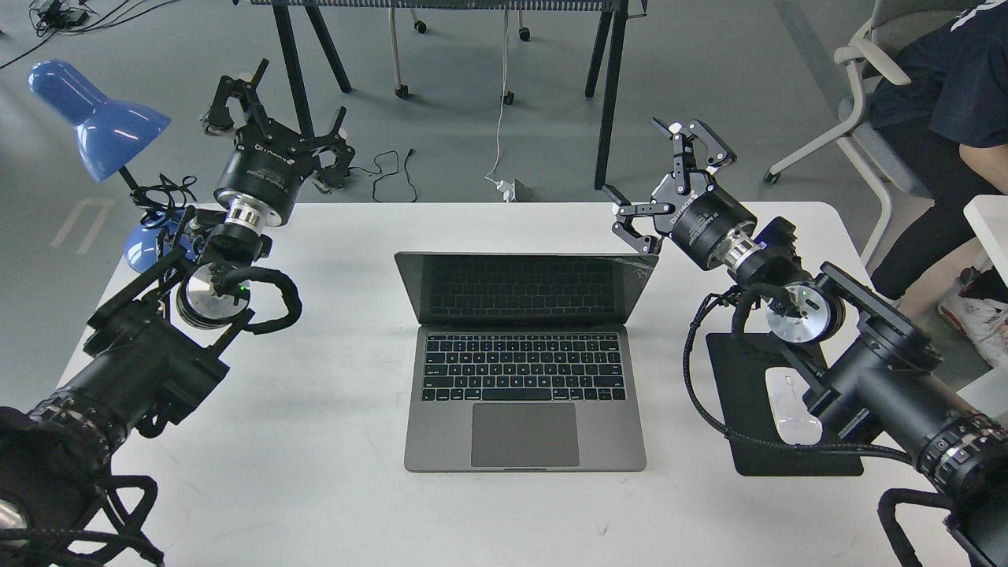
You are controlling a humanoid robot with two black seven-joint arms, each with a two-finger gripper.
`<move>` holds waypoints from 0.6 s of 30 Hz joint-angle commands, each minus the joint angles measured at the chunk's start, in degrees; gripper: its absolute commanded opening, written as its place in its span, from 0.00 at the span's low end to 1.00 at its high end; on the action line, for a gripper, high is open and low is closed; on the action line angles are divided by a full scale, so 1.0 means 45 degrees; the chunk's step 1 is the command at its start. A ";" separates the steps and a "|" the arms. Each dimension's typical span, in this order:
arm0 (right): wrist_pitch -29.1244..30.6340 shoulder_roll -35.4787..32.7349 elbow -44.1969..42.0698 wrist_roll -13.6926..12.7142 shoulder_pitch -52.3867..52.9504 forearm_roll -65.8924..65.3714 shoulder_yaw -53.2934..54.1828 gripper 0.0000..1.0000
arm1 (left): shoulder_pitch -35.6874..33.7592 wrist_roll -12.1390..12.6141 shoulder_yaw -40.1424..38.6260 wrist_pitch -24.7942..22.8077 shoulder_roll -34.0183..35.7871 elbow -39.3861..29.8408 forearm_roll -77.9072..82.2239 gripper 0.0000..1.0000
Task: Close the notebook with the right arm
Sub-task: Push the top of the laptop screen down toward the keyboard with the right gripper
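The white worktop [315, 441] holds the notebook [525, 378] near its middle, a bit toward the far side. Its near half, with the black keys and the big trackpad, lies flat. Its dark screen stands up behind the keys and leans back a little, so the notebook is wide open. None of the closing looks done yet. On the right, near the edge, a white mouse [791, 409] sits on a flat black mouse pad [748, 441], partly under the right arm [882, 378]. That arm reaches from the near right corner toward the far side. At its end, the right gripper [654, 185] has its two fingers spread wide and holds nothing. One finger tip is just beside the top right corner of the screen, but I cannot tell if it touches. I think the arm is getting ready to push the screen down toward the keys, and that whole push is left to do. On the far left, the left gripper [276, 106] is also spread wide and empty, well apart from the notebook. A blue lamp [98, 118] stands beside it at the far left corner.
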 commanded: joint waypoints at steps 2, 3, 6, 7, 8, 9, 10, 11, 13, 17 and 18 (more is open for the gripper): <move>0.0162 -0.0611 0.0952 0.0001 -0.0666 0.0001 -0.0423 1.00 | -0.0002 0.0000 -0.0001 0.0000 -0.0002 0.0002 0.0000 1.00; 0.0162 -0.0670 0.1127 0.0001 -0.0803 -0.0019 -0.0540 1.00 | -0.0002 0.0000 -0.0001 0.0000 -0.0002 0.0002 0.0000 1.00; 0.0181 -0.1118 0.1810 0.0001 -0.1310 -0.0077 -0.0931 1.00 | 0.0017 0.0000 -0.0001 0.0000 -0.0002 -0.0018 0.0000 1.00; 0.0181 -0.1293 0.2064 0.0001 -0.1486 -0.0116 -0.1145 1.00 | 0.0017 0.0000 -0.0001 0.0000 -0.0002 -0.0018 0.0000 1.00; 0.0181 -0.1392 0.2260 0.0001 -0.1584 -0.0271 -0.1340 1.00 | 0.0017 0.0000 -0.0001 0.0000 -0.0002 -0.0018 0.0000 1.00; 0.0201 -0.1451 0.2417 0.0020 -0.1624 -0.0466 -0.1497 1.00 | 0.0017 0.0000 -0.0001 0.0000 -0.0002 -0.0018 0.0000 1.00; 0.0201 -0.1452 0.2573 0.0021 -0.1682 -0.0797 -0.1634 1.00 | 0.0017 0.0000 -0.0001 0.0000 -0.0002 -0.0037 0.0000 1.00; 0.0220 -0.1452 0.2671 0.0040 -0.1818 -0.1225 -0.1751 1.00 | 0.0017 0.0000 -0.0001 0.0000 -0.0002 -0.0037 -0.0019 1.00; 0.0220 -0.1452 0.2750 0.0040 -0.2033 -0.2104 -0.1869 1.00 | 0.0017 0.0000 -0.0001 0.0000 -0.0002 -0.0037 0.0000 1.00; 0.0220 -0.1335 0.2770 0.0060 -0.2152 -0.3668 -0.2454 1.00 | 0.0037 0.0000 -0.0001 0.0000 -0.0002 -0.0076 -0.0019 1.00; 0.0220 -0.1315 0.2751 0.0079 -0.2152 -0.3864 -0.2630 1.00 | 0.0037 0.0000 -0.0001 0.0000 -0.0002 -0.0076 0.0000 1.00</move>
